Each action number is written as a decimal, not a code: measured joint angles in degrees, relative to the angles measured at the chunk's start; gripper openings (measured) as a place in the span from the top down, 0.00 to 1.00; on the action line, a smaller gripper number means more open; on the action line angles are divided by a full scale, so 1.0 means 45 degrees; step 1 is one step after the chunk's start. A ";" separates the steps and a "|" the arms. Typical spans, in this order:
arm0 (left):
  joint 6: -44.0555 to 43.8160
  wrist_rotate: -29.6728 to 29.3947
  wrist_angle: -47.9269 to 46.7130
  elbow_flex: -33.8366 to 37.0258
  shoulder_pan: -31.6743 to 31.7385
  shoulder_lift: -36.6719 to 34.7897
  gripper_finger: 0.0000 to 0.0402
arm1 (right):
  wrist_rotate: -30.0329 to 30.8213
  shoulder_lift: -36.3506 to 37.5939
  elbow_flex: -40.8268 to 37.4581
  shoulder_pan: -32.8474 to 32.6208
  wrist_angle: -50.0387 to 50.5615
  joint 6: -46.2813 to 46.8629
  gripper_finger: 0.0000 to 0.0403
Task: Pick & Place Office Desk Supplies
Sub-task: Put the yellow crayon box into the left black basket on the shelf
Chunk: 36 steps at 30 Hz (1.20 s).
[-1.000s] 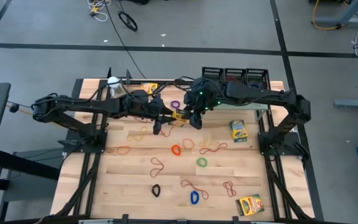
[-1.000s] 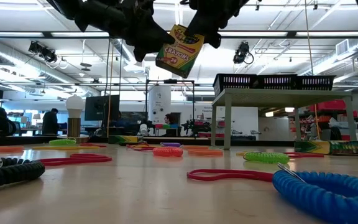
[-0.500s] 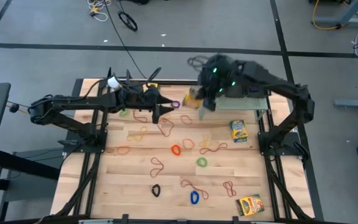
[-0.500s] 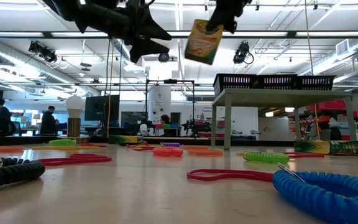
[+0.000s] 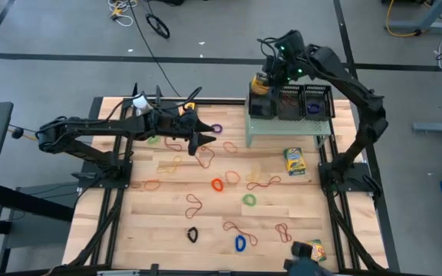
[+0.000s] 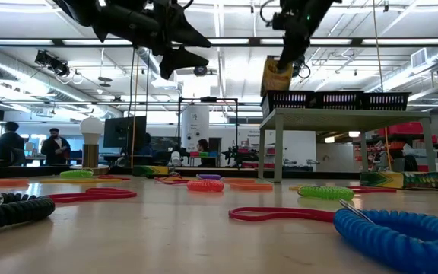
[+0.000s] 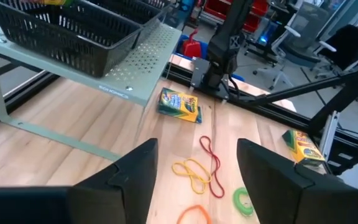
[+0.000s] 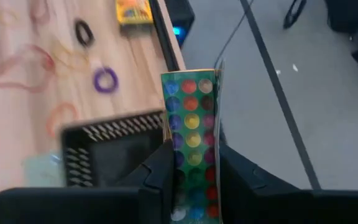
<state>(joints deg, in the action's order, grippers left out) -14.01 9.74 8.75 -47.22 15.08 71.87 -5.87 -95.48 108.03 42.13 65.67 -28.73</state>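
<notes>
My right gripper is shut on a yellow-and-green crayon box and holds it above the leftmost of three black mesh trays on the pale green shelf. My left gripper hangs open and empty over the table's middle, above the rubber bands; in the left wrist view its fingers stand wide apart. More crayon boxes lie flat on the table. Coloured rubber-band loops are scattered over the wood. My right gripper pinches the crayon box by its two broad faces between its two fingers, at one end of the box. The fingers slant down from above and lie along the box. It hangs below them, nearly upright and lifted clear, just above the tray.
The shelf stands at the far right with the trays side by side on it. A white ball on a stand is at the far left. A crayon box lies near the far edge. The near half of the table holds loose bands and a crayon box.
My left gripper has let go of the crayon box and spread its fingers, staying about where it was. My right gripper has carried the box up and toward the far right, from the table's middle to above the leftmost tray, tipping it from slanted to nearly upright.
</notes>
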 joint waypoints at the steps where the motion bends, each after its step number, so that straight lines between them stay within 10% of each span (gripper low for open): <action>1: -0.0026 -0.0019 -0.0038 0.0000 -0.0027 0.0006 0.45 | 0.0075 -0.0154 0.0000 0.0090 0.0048 -0.0289 0.77; 36: -0.0273 -0.0156 -0.0095 0.0005 -0.0027 0.0010 0.46 | 0.0486 -0.1385 -0.0019 0.0190 0.0330 -0.2439 0.77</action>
<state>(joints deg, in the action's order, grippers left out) -15.24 9.04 8.33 -47.20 14.96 71.92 -3.68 -101.71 107.94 42.98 67.16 -39.70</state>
